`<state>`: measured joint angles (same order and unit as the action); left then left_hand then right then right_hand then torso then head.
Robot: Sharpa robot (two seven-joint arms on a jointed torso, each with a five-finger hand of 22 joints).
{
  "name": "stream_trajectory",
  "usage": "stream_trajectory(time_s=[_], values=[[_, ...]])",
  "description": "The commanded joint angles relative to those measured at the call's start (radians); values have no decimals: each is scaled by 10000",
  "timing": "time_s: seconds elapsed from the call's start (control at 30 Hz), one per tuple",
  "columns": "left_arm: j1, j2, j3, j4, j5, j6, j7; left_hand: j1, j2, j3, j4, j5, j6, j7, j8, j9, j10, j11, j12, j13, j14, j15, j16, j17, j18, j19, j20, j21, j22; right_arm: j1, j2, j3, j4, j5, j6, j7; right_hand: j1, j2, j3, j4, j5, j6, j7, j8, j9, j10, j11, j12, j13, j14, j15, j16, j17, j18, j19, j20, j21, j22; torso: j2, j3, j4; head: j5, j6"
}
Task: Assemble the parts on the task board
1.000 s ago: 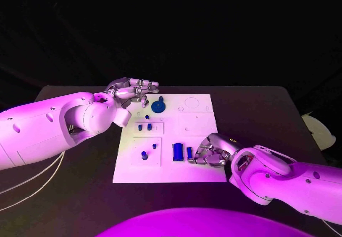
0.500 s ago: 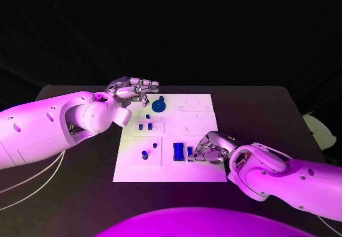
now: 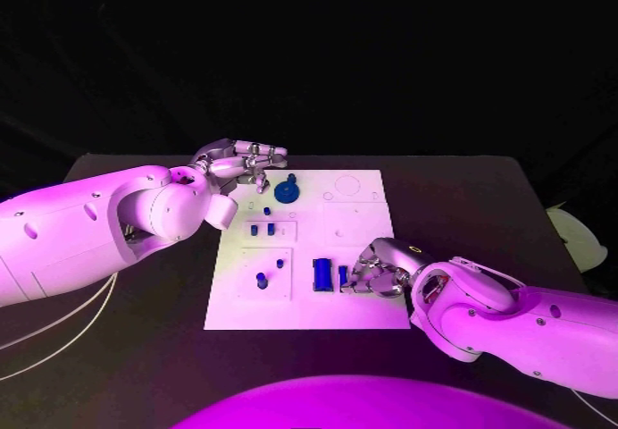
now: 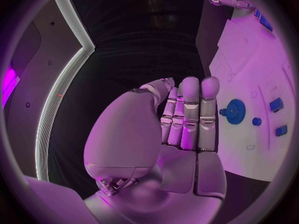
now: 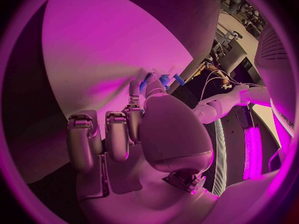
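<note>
The white task board (image 3: 361, 308) lies mid-table. On it sit a blue gear (image 3: 286, 190), several small blue pegs (image 3: 262, 231) and, near the front, a blue block (image 3: 322, 274) with a narrow blue piece (image 3: 344, 274) beside it. My right hand (image 3: 375, 270) is held above the board, its fingertips against the narrow piece; whether it grips the piece is hidden. In the right wrist view one finger (image 5: 134, 95) reaches to the blue pieces (image 5: 164, 79) while the others curl in. My left hand (image 3: 242, 162) hovers at the board's far left corner, holding nothing, fingers (image 4: 190, 112) straight, close to the gear (image 4: 235, 110).
Dark table (image 3: 489, 206) surrounds the board. A pale round object (image 3: 577, 237) sits off the table's right edge. White cables (image 3: 58, 326) hang under my left arm. The board's far right part (image 3: 354, 210) carries only outlines.
My right hand has hardly moved, its fingertips still against the narrow blue piece. The left hand has stayed put.
</note>
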<state>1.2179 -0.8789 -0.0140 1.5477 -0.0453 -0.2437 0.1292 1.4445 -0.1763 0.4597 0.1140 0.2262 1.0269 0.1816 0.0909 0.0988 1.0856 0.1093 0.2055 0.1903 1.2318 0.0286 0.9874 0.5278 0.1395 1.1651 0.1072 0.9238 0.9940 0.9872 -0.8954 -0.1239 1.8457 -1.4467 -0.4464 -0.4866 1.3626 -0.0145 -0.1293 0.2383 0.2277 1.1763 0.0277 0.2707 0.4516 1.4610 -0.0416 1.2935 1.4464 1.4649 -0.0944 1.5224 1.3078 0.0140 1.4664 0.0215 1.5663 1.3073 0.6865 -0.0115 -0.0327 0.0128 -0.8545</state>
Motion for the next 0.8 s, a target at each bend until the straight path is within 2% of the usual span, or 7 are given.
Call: stream_trajectory(time_s=[0.03, 0.27, 0.4, 0.6, 0.7, 0.77, 0.8], values=[[4, 6, 7, 14, -34, 152, 46, 25, 52, 27, -29, 28, -10, 7, 47, -14, -77, 9, 34, 5, -73, -25, 50, -18, 156, -40, 62, -60, -11, -12, -48, -6, 52, -377, 25, -239, 172, 110, 20, -12, 42, -36, -46, 41, 12, 198, -48, -13, -621, 875, -75, 30, 1775, -140, 1044, -87, 45, 2635, 8, 11, -2, 15, 16], [3, 9, 6, 7, -34, 79, 131, 32, 63, 38, -39, 28, -15, 12, 56, -17, -86, 12, 51, 6, -70, -22, 68, -3, 149, -23, 63, -34, 15, -12, -189, 2, 331, -218, -532, -28, -76, 66, -76, 178, 88, -52, -14, 28, 7, 179, -20, -76, -658, 862, -54, -1, 1718, -139, 1042, -79, 41, 2633, -10, 1, -12, 11, 45], [1, 2, 5, -6, -7, -37, 316, 39, 67, 43, -45, 29, -13, 10, 60, -17, -84, 10, 57, 7, -73, -22, 64, -15, 146, -14, 63, -20, 28, 18, -351, 26, 501, 403, -1180, 668, -7, -69, -90, 186, 273, -174, 30, -34, -15, 43, 21, -369, -837, 790, -26, -173, 1416, 20, 734, -56, -667, 2422, -29, -9, -29, 3, 72], [-5, 0, -69, -22, 115, -117, 529, -2, 53, 24, -28, 20, -11, 12, 72, -18, -77, 14, 81, 12, -129, -17, -5, -144, 161, -67, 68, -98, -36, 320, -528, 45, 333, 2492, -1695, 2343, 318, -127, 21, 153, 381, -593, 240, -305, -133, -456, 204, -1414, -1498, 607, 110, -629, 691, 271, 206, 51, -1857, 2065, -128, -40, -67, -26, 174], [-24, 38, -120, -69, 228, -189, 667, -93, 32, -21, 20, 16, -20, 2, 97, -23, -92, 9, 123, 17, -253, -6, -84, -208, 238, -335, 84, -482, -345, 603, -546, 48, -80, 4123, -1708, 3487, 567, -136, 95, 102, 381, -910, 426, -530, -236, -1241, 368, -3029, -2554, 318, 241, -1323, -300, 559, -453, 161, -3314, 1613, -221, -71, -81, -34, 254], [-69, 100, -145, -150, 297, -191, 730, -248, -3, -121, 121, 14, -55, -1, 130, -37, -145, 19, 178, 17, -693, 34, -428, -393, 436, -1161, 128, -1627, -1241, 896, -492, 49, -617, 5956, -1382, 4418, 938, -104, 232, -55, 433, -1144, 571, -687, -306, -2108, 475, -4677, -3668, -72, 361, -2185, -1419, 841, -1169, 260, -4857, 1102, -310, -103, -78, -70, 416], [-92, 133, -151, -195, 332, -188, 749, -349, -26, -194, 208, 20, -84, 35, 139, -46, -237, 24, 148, -17, -1052, 94, -802, -584, 429, -1407, 170, -1886, -1372, 1006, -454, 49, -859, 6681, -1167, 4753, 1168, -60, 334, -172, 426, -1200, 588, -722, -322, -2353, 497, -5111, -3972, -221, 373, -2509, -1839, 918, -1383, 291, -5313, 944, -357, -119, -74, -79, 448]])
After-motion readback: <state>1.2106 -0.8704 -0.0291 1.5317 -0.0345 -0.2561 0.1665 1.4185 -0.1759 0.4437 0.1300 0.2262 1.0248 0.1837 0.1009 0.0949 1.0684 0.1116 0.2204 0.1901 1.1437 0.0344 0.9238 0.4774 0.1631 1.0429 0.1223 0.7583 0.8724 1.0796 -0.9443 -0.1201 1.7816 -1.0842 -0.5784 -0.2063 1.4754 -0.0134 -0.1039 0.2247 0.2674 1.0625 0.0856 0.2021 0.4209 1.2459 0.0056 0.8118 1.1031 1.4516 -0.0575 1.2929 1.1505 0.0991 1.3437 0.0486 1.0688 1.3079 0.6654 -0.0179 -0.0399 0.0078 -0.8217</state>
